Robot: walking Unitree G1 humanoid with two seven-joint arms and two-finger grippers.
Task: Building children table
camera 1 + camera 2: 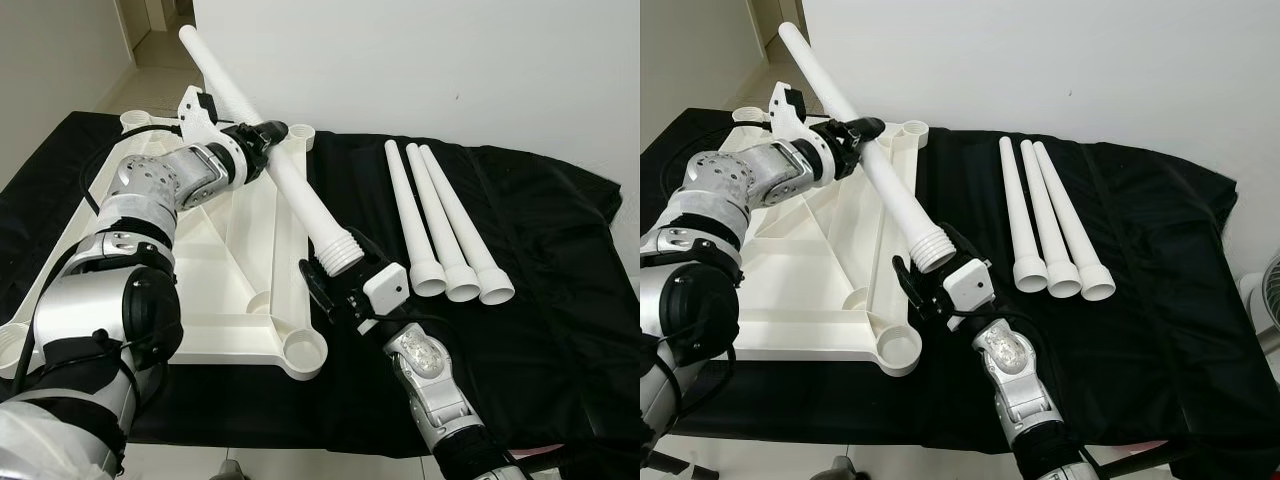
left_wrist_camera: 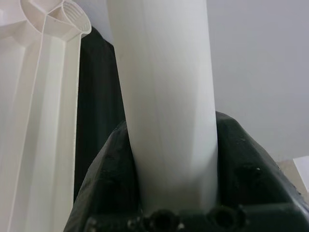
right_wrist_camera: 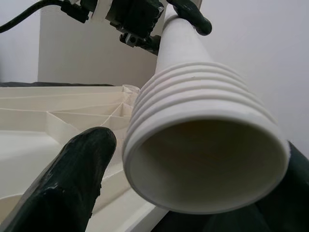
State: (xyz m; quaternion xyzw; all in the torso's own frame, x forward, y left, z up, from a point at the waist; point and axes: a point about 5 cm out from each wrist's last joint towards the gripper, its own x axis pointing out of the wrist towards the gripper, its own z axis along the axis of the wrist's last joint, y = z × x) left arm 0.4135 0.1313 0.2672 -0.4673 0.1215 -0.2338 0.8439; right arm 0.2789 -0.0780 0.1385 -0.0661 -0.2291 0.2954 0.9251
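Note:
The white table top (image 1: 240,262) lies upside down on a black cloth, with round sockets at its corners. My left gripper (image 1: 262,136) is shut on the shaft of a white table leg (image 1: 300,190), which slants from the far left down toward the near right. In the left wrist view the leg (image 2: 164,96) sits clamped between the black fingers (image 2: 104,186). The leg's threaded end (image 1: 337,256) hangs well above the cloth beside the top's right edge. My right gripper (image 1: 335,262) is open around that end. One finger (image 3: 72,179) stands apart from the threads (image 3: 203,145).
Three more white legs (image 1: 440,225) lie side by side on the black cloth (image 1: 540,300) to the right, wide ends toward me. Corner sockets sit near right (image 1: 305,352) and far right (image 1: 300,132). A white wall stands close behind.

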